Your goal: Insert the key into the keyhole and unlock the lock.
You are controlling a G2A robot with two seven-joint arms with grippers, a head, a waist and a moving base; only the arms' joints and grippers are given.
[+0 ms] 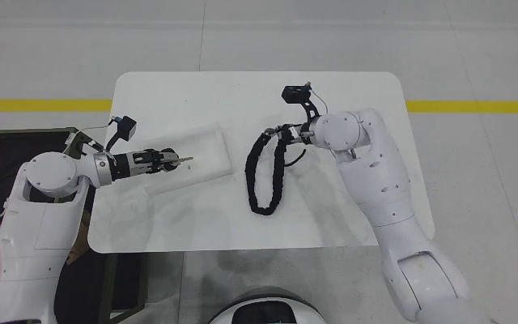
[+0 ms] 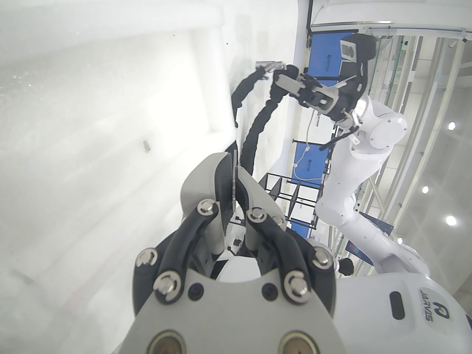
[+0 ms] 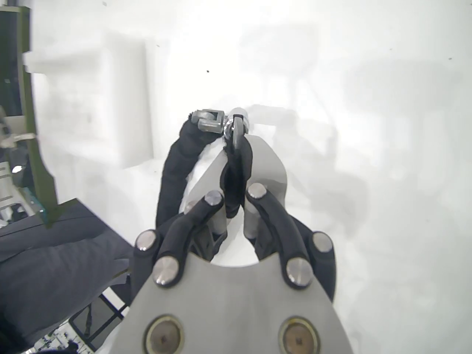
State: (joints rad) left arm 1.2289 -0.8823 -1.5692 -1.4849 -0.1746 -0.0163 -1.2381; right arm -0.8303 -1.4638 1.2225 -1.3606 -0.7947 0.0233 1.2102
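Left gripper (image 1: 170,159) pinches the key (image 1: 185,159), blade jutting out; right gripper (image 1: 284,136) clamps the lock (image 3: 171,174)

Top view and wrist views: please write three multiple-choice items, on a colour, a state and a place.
1. The cable lock is: A. black B. yellow C. blue
2. The right claw is: A. wide open B. shut on the cable lock C. shut on nothing
3. The key is: A. in the cable lock B. in the left claw, over the foam block C. in the right claw
1 A: its sleeve is black. 2 B: it pinches the sleeve by the metal head. 3 B: the blade sticks out of the left claw.
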